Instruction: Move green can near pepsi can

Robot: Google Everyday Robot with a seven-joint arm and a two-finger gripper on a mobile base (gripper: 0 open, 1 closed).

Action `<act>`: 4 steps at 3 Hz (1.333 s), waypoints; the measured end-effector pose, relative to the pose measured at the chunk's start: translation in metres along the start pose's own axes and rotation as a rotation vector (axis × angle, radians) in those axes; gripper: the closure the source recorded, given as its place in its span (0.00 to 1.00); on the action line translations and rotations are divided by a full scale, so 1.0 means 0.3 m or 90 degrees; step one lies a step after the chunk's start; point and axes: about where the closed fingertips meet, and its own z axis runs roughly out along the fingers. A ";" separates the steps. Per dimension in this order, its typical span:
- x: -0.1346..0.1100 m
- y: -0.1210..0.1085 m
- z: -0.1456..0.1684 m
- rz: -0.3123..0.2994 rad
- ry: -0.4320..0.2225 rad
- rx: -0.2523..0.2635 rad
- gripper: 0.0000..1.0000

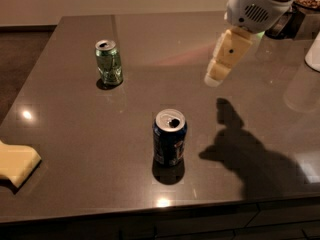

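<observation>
Hanging over the right part of the dark grey glossy table (75,134), the cream-coloured claw (216,76) carries nothing; it is fully open. The small light-green metal can (109,62) stands upright well to the claw's left. The dark blue metal pepsi can (170,136) stands upright nearer the camera, left of the claw, well apart from the other can.

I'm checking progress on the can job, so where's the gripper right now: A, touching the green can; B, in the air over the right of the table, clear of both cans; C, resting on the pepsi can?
B: the gripper hangs over the right side of the table, apart from the green can at back left and the pepsi can in front.
</observation>
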 end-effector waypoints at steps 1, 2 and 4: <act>-0.082 -0.014 0.055 0.033 -0.032 0.006 0.00; -0.156 -0.011 0.102 0.051 -0.060 0.009 0.00; -0.251 -0.005 0.153 0.065 -0.089 0.015 0.00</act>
